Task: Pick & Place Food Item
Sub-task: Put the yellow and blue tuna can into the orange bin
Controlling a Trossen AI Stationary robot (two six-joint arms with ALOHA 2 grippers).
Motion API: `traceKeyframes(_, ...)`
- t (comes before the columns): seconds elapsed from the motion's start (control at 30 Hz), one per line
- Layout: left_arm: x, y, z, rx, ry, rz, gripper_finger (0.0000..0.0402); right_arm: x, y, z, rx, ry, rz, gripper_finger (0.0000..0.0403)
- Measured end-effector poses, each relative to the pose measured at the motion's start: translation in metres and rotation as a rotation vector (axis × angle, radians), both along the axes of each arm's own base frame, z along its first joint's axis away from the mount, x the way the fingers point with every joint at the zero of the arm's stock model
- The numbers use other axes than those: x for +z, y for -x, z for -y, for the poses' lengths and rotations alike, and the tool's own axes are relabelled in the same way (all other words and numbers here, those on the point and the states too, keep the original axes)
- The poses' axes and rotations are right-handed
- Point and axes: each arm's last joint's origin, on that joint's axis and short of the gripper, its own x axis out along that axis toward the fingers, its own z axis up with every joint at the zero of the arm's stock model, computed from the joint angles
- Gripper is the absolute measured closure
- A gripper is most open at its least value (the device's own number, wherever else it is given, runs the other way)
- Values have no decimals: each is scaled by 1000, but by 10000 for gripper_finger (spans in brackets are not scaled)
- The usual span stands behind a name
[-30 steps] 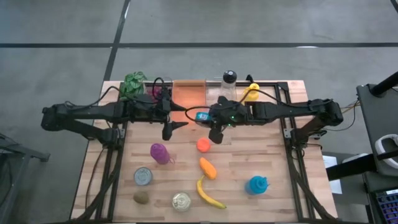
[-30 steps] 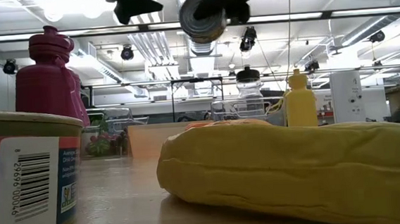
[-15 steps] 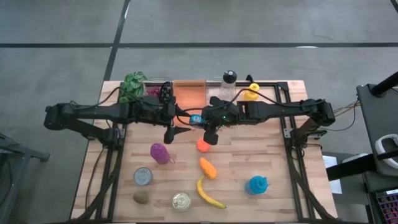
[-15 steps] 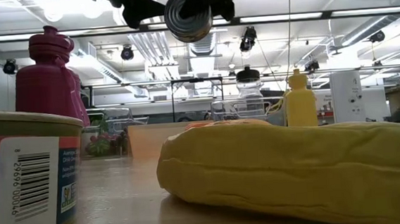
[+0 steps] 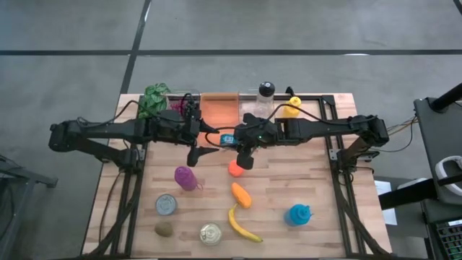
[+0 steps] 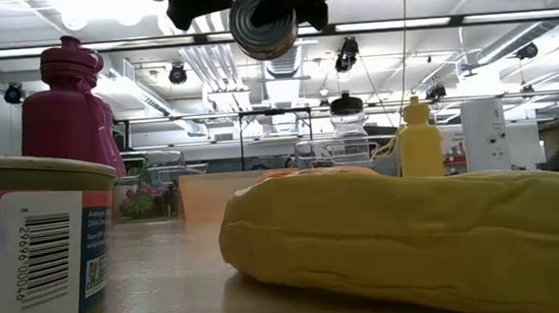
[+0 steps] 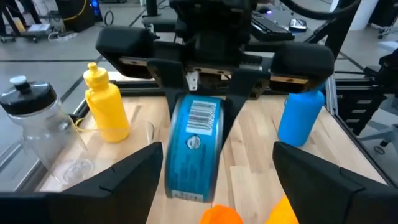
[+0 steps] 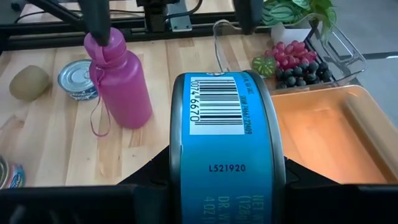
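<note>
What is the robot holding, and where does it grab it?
The right pincer grips a blue can by its flat ends. The left pincer holds nothing.

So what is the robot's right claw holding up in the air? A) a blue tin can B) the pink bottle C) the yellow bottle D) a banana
A: the right gripper is clamped on the blue can with a barcode label, lifted above the table, while the left gripper waits open facing it.
</note>
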Motion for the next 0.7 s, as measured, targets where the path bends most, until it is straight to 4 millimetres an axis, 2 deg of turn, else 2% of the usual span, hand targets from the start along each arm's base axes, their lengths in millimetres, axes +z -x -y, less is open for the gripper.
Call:
traceKeyframes(0.37, -22, -19, -2, 17, 1, -87, 91, 2, -1, -2, 44, 5, 15, 281)
traceKeyframes(0.7, -23, -21, -2, 17, 0, -76, 111, 2, -1, -3, 49, 8, 14, 282)
